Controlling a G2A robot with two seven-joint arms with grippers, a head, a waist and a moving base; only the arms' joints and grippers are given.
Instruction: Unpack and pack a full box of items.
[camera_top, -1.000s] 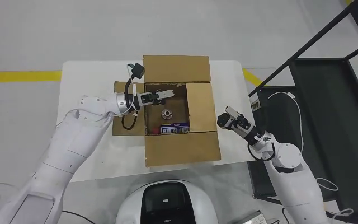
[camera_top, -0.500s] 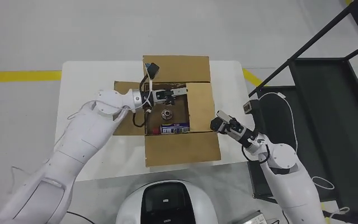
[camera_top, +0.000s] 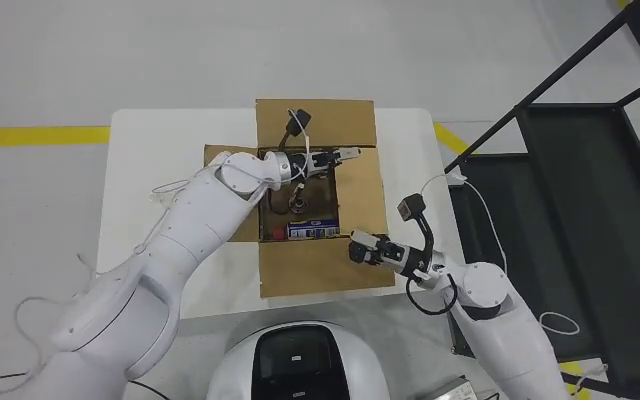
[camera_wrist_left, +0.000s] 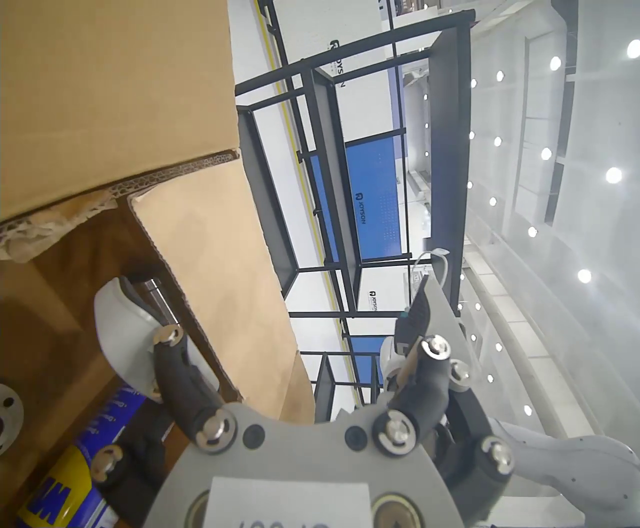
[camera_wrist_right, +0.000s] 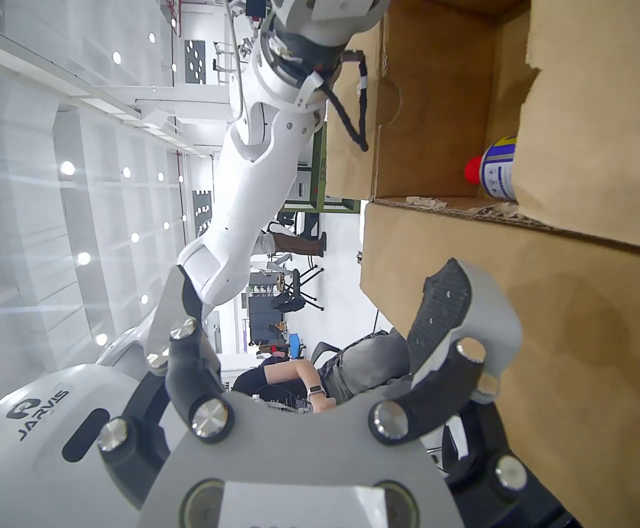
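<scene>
One cardboard box (camera_top: 315, 122) holds one spray can (camera_top: 312, 230) and one round metal part (camera_top: 297, 205), while the left gripper (camera_top: 345, 153) and the right gripper (camera_top: 355, 248) both stand spread wide, gripping nothing.

The left arm (camera_top: 185, 245) & right arm (camera_top: 495, 305) were white & smooth, w/ round joints. A black cable (camera_wrist_right: 352, 117) looped by the left wrist. The left gripper (camera_wrist_left: 272, 305) & right gripper (camera_wrist_right: 310, 295) each had a grey plate, black links, shiny screws (camera_wrist_left: 400, 432) & a white sticker (camera_wrist_left: 285, 500). The right one's pad (camera_wrist_right: 442, 300) was black & bumpy, w/ a pale grey back.
</scene>
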